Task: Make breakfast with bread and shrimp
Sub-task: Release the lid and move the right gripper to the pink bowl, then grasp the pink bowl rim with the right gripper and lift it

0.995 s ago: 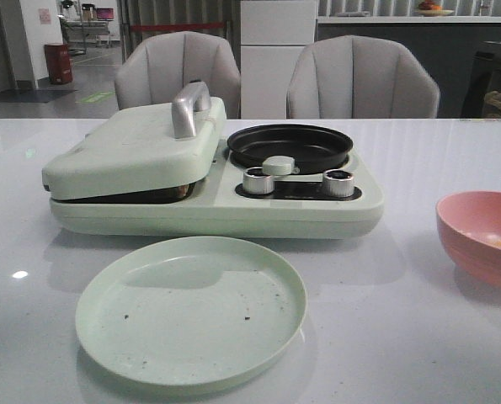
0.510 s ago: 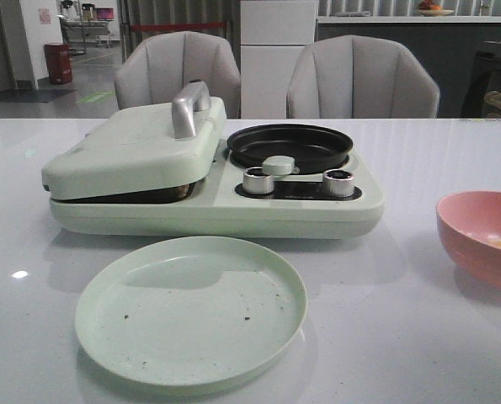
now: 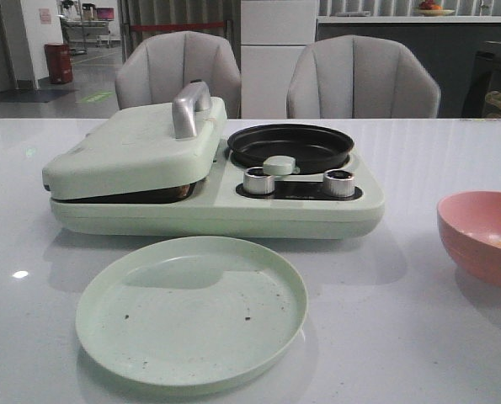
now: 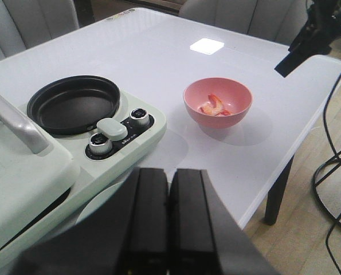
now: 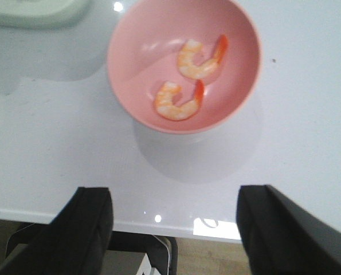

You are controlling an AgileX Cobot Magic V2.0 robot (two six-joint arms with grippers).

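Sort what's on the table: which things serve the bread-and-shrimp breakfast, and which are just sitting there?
For the job:
- two shrimp in the pink bowl
- green cooker, lid slightly ajar
- black pan
- green plate
No bread visible.

Just there:
- two chairs behind the table

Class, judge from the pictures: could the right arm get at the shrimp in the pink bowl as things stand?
Probably yes. The right gripper is open above the table edge, and the pink bowl is uncovered, with two shrimp lying exposed and nothing between.
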